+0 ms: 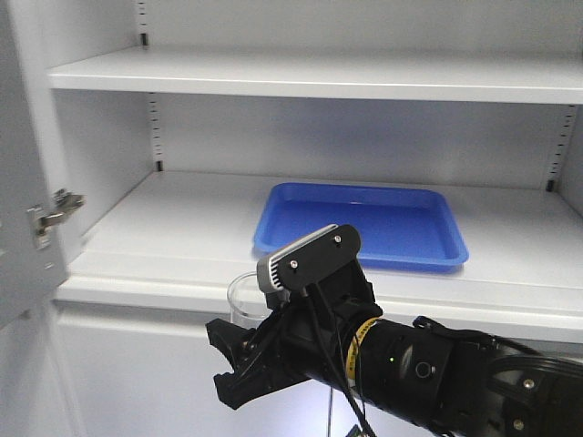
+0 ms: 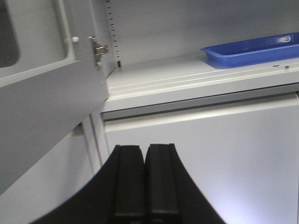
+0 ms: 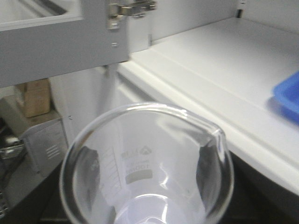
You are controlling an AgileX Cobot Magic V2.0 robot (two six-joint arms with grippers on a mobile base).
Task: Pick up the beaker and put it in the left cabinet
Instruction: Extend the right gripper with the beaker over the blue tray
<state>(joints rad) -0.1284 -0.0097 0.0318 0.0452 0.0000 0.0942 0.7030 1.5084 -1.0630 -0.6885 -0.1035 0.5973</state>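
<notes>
**Desk:** Where is the beaker [image 1: 242, 296]?

**Robot:** Upright in my right gripper [image 1: 235, 353], fingers clamped on its glass wall. It is just in front of the left cabinet [image 1: 173, 228] shelf edge. A blue tray [image 1: 355, 259] lies on that shelf.

**Desk:** And your other arm?

**Robot:** My left gripper [image 2: 145, 158] hangs below the shelf, fingers pressed together, holding nothing.

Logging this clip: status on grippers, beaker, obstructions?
Left gripper shut, empty. Right gripper shut on beaker, upright, just outside left cabinet shelf edge. Blue tray on that shelf, farther right.
</notes>
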